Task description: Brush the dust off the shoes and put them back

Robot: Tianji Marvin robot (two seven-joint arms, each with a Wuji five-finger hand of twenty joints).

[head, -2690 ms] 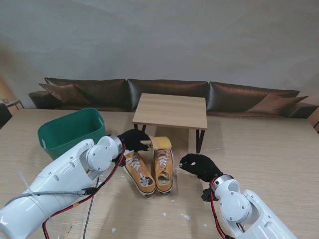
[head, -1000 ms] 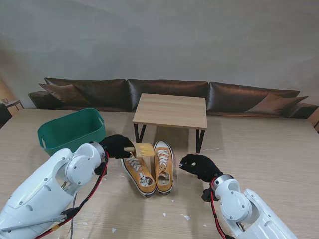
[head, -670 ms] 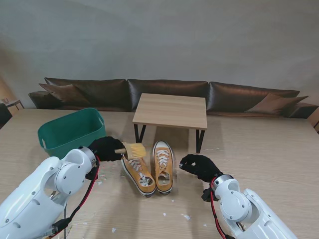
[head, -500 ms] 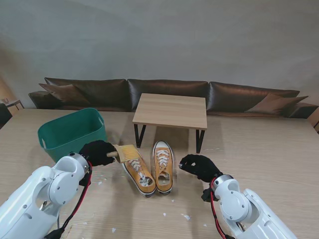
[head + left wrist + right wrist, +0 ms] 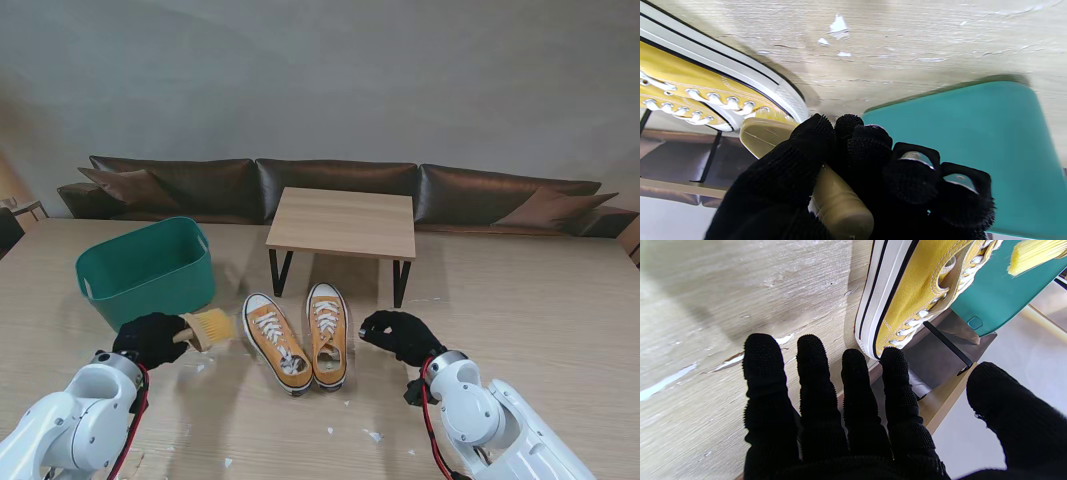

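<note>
A pale wood-grain counter [image 5: 520,290] fills the lower part of the stand's view, flecked with small white scraps [image 5: 372,435] near me. Beyond it stands a dark brown leather sofa [image 5: 340,185] along a plain grey wall [image 5: 320,70], with a small light-wood side table [image 5: 343,222] on black legs just in front of it. A green plastic tub [image 5: 148,266] sits on the counter to the left. The pair of yellow canvas shoes [image 5: 300,335] with white laces and white soles lies side by side on the counter in the middle, toes toward the side table, between the two hands. The left hand [image 5: 152,338], in a black glove, has its fingers [image 5: 870,146] wrapped around the wooden handle of a brush [image 5: 205,328], whose pale bristles point toward the shoes but stand apart from them, near the tub's front wall. The right hand [image 5: 398,335] hovers just beside the right shoe, its fingers [image 5: 811,373] spread and extended, thumb apart, holding nothing
</note>
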